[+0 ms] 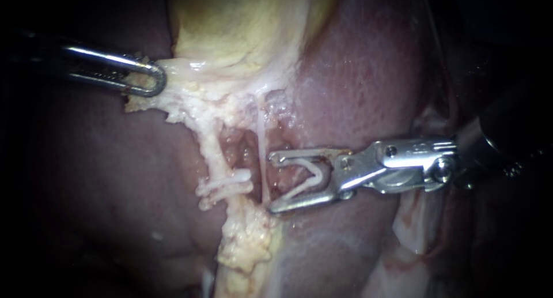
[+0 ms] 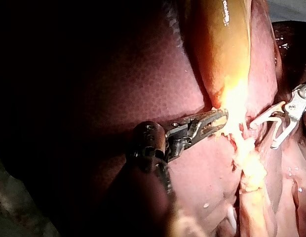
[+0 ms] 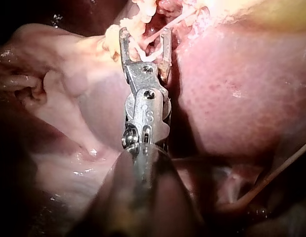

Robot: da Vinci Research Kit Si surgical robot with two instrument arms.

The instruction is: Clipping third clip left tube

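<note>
The left tube [image 1: 212,151] is pale and fatty and runs down from the gallbladder [image 1: 242,27]. Two white clips [image 1: 226,185] sit across it. A thin tube [image 1: 262,142] runs beside it on the right. My right instrument [image 1: 272,183] holds an open white clip [image 1: 314,174] between wide-spread jaws, their tips just right of the thin tube and apart from the left tube. The right wrist view shows that instrument [image 3: 145,32] and its clip [image 3: 143,53] too. My left instrument [image 1: 147,79] is shut on pale tissue at the gallbladder's edge, as the left wrist view [image 2: 212,122] also shows.
Dark red liver [image 1: 368,79] lies around and behind the tubes. A lump of fatty tissue [image 1: 247,240] hangs below the clips. In the left wrist view my right instrument [image 2: 279,129] shows beyond the fatty strand.
</note>
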